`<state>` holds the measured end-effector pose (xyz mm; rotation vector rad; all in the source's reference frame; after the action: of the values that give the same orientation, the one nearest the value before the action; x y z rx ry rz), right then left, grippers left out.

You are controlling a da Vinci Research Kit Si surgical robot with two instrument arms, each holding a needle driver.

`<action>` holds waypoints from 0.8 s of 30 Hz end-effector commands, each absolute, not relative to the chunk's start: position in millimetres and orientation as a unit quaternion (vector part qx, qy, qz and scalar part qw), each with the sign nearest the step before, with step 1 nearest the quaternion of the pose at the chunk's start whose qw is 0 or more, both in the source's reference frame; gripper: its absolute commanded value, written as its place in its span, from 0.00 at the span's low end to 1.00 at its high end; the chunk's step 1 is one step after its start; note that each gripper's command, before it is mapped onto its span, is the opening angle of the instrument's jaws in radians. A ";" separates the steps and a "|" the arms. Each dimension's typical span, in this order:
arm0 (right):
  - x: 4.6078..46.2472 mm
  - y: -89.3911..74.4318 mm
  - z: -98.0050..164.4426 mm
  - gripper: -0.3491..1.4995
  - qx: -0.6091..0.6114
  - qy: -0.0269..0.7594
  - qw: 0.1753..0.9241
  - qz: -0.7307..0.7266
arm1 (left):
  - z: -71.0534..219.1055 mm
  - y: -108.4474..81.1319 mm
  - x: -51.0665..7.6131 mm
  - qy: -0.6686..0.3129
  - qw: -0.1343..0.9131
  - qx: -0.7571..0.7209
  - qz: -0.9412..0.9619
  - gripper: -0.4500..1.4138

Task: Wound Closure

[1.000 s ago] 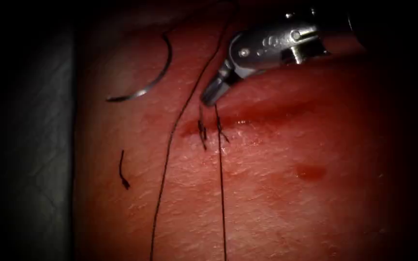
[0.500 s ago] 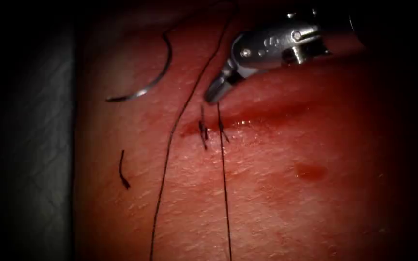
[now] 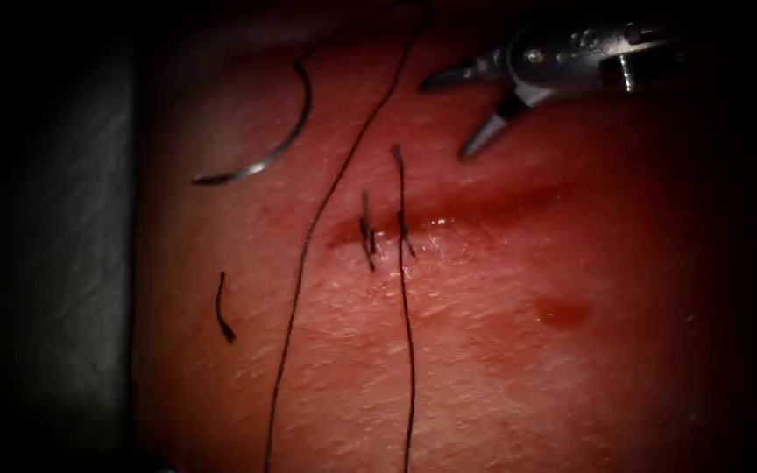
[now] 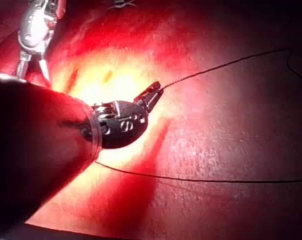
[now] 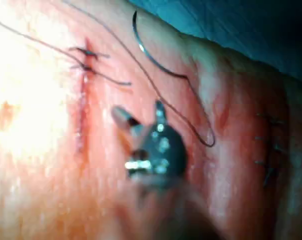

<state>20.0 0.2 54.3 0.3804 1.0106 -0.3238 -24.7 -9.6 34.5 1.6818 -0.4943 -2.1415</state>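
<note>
Left tool (image 4: 153,94) holds the thread (image 3: 406,350) in closed jaws, near the tissue's (image 3: 501,368) front edge. At the cut (image 3: 449,219), stitches sit. Beyond, right tool (image 3: 470,109) hangs spread wide, holding nothing. Needle (image 3: 278,144) lies free on the tissue, left of the cut, toward the far edge.

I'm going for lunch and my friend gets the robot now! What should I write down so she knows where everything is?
Left tool: jaws shut on the thread.
Right tool: jaws open, holding nothing, above the cut.
Needle: lies loose on the tissue, left of the cut, not in it.
Done: two stitches cross the cut's left end; a cut end of thread lies further left.
Left: the cut to the right of the stitches is unstitched.
</note>
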 end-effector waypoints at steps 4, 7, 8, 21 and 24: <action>16.5 -1.7 52.9 0.60 0.150 0.493 0.847 -0.131 | 35.4 -6.2 -23.8 -0.191 0.186 0.580 -0.770 0.00; 16.2 -3.6 51.8 0.35 0.154 0.505 0.841 -0.118 | 36.0 -4.3 -23.2 -0.198 0.180 0.575 -0.773 0.00; 16.4 -4.4 51.5 0.26 0.154 0.508 0.840 -0.113 | 36.2 -3.7 -23.0 -0.199 0.180 0.573 -0.774 0.00; 23.9 -14.1 53.7 0.00 0.136 0.566 0.812 -0.048 | 36.2 -0.3 -22.0 -0.208 0.202 0.587 -0.756 0.00; 25.6 -14.8 53.4 0.00 0.136 0.577 0.804 -0.045 | 36.0 0.3 -22.0 -0.211 0.208 0.589 -0.752 0.00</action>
<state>24.8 -13.8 53.0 0.2852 1.2381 -0.0938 -21.5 0.6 35.4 1.6400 -0.5900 -2.0918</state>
